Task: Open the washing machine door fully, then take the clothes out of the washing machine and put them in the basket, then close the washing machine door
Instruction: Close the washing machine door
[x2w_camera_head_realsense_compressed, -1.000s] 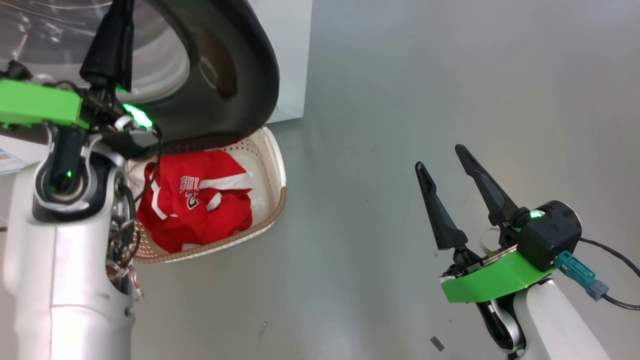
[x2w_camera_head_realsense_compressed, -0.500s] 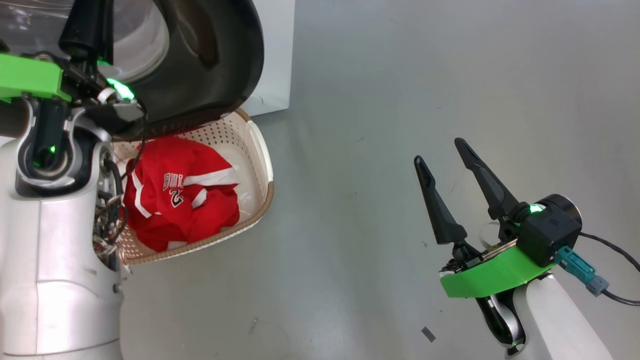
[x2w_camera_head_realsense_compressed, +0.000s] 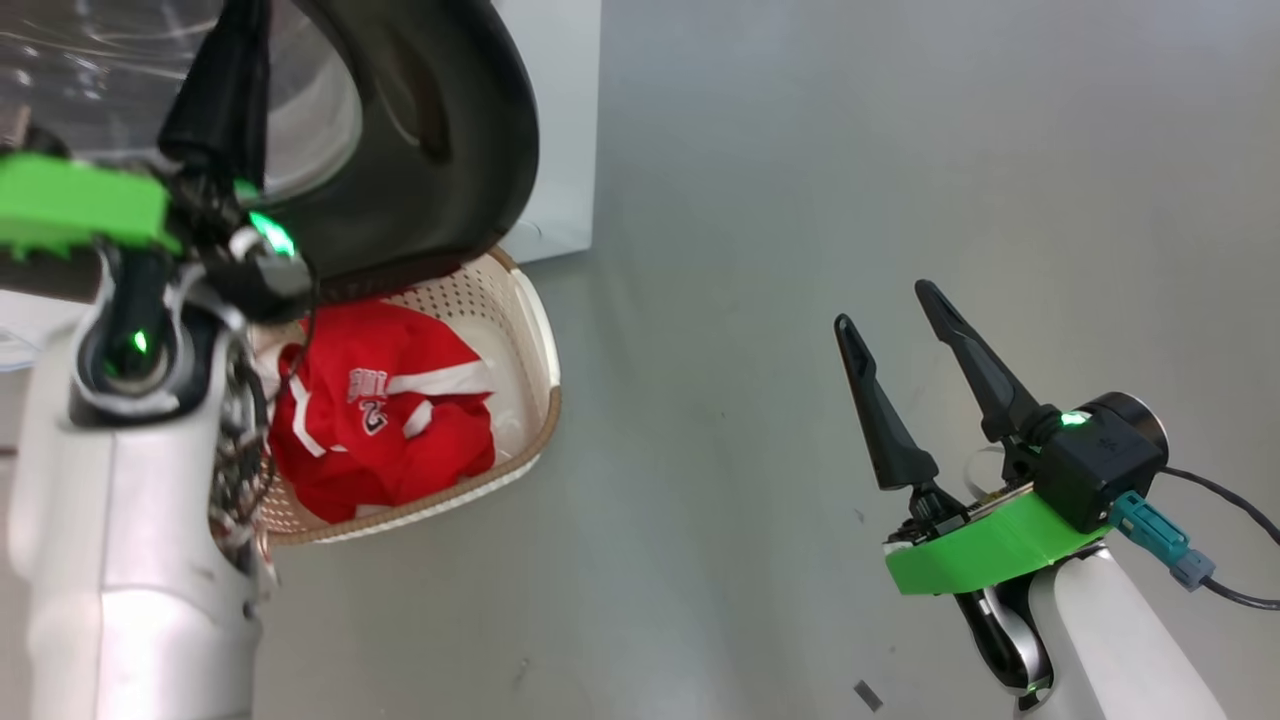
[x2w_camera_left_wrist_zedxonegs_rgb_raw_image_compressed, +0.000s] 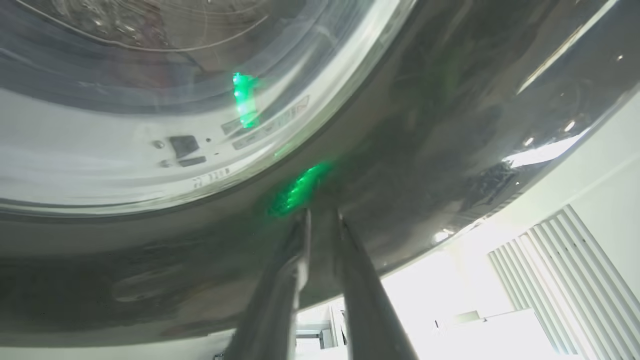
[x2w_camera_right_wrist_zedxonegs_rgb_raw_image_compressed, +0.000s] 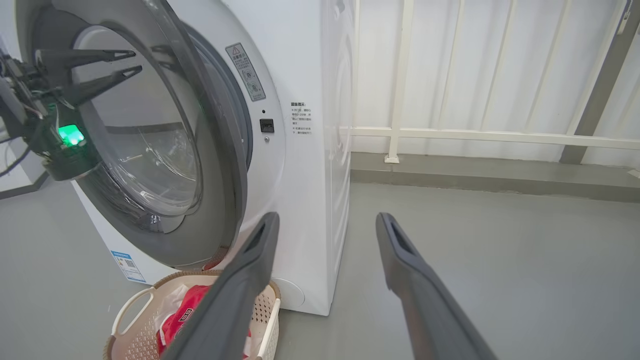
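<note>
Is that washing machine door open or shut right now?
Open, partway: the washing machine door stands angled off the front of the washing machine.

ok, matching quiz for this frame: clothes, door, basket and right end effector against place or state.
1. clothes
2. washing machine door
3. basket
4. right end effector

A. partly open
B. jaws wide apart, above the floor
C. on the floor, under the door's lower edge
D. heaped in the basket

Pairs: 1-D, 2-A, 3-C, 4-B
</note>
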